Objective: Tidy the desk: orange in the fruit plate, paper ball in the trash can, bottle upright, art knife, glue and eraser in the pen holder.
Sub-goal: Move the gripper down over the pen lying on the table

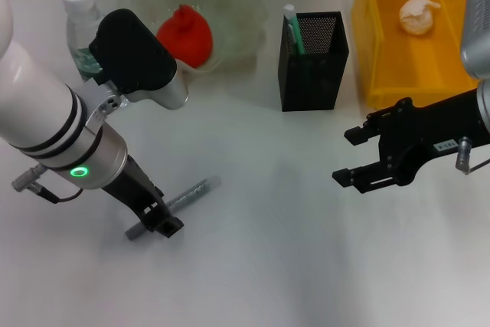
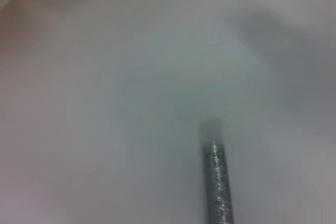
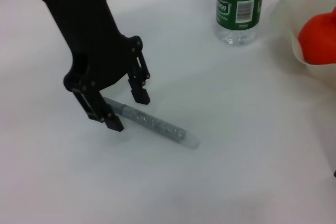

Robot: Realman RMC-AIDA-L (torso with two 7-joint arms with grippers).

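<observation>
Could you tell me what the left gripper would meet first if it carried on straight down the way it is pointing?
The left gripper points down with open jaws astride the glue, so it would likely meet the glue first, then the table.

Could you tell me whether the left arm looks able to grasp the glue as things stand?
Probably yes: the left pincer stands open astride the glue lying flat on the table, with nothing between them.

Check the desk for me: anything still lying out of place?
Only the glue: it lies flat on the table, with the left hand open astride it. Orange, bottle and paper ball look settled.
</observation>
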